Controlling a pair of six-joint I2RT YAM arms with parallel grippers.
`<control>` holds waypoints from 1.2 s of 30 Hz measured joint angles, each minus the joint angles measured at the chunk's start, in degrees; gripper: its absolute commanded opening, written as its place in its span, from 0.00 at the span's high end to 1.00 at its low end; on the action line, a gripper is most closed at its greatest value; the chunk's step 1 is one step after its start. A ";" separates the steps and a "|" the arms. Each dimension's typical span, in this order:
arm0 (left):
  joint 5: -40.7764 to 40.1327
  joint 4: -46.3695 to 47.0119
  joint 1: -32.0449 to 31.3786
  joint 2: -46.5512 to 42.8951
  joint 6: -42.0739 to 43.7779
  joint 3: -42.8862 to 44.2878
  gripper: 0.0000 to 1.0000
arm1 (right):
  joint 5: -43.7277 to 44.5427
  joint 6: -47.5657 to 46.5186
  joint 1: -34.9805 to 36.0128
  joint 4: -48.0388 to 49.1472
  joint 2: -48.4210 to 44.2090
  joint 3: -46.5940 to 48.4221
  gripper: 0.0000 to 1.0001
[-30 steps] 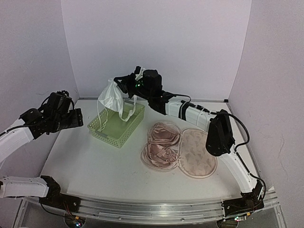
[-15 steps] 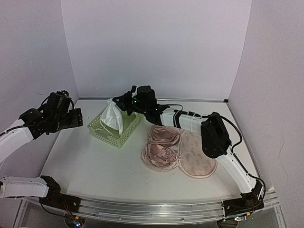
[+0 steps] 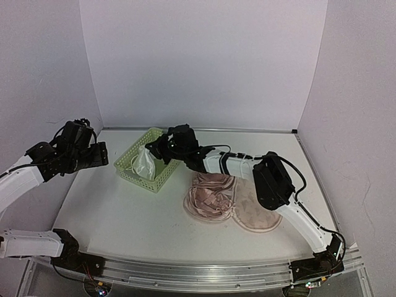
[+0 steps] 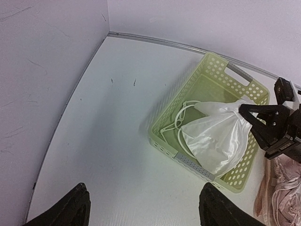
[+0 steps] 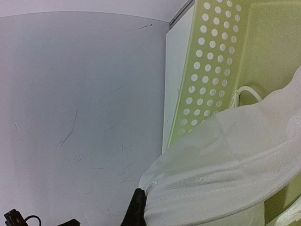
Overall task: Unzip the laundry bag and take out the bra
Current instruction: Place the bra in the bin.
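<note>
The laundry bag [image 3: 255, 209] lay on the table [image 3: 111, 210], lower right of centre in the top view. At mid-left the left gripper [image 4: 146, 211] hung spread. Farther back, the right gripper [image 3: 153, 151] pinched the white bra [image 3: 146, 166] inside the green basket [image 3: 136, 178].

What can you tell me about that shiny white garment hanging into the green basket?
The white satin bra is smooth, glossy fabric bunched into a drooping teardrop shape, with thin white straps looping out from one side. Its top is pinched in the right gripper, and it hangs down from there. The lower part sags inside the light green perforated plastic basket, and the straps lie low in the basket too. Nothing else appears to touch it.
</note>
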 measured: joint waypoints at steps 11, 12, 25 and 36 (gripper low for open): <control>0.00 0.00 0.00 0.00 0.20 0.00 0.20 | 1.68 0.24 -0.52 -5.90 1.38 0.31 0.72; 0.02 0.00 0.00 0.02 0.28 0.00 0.20 | 1.79 0.15 -0.68 -7.23 1.40 0.28 0.70; 1.53 0.39 0.00 3.82 0.42 0.07 0.19 | 2.78 -2.32 -1.51 -14.38 -2.89 -3.89 0.60; 4.31 0.87 0.00 9.35 0.37 2.36 0.20 | 5.57 -12.37 -2.47 -30.14 -7.91 -4.92 0.52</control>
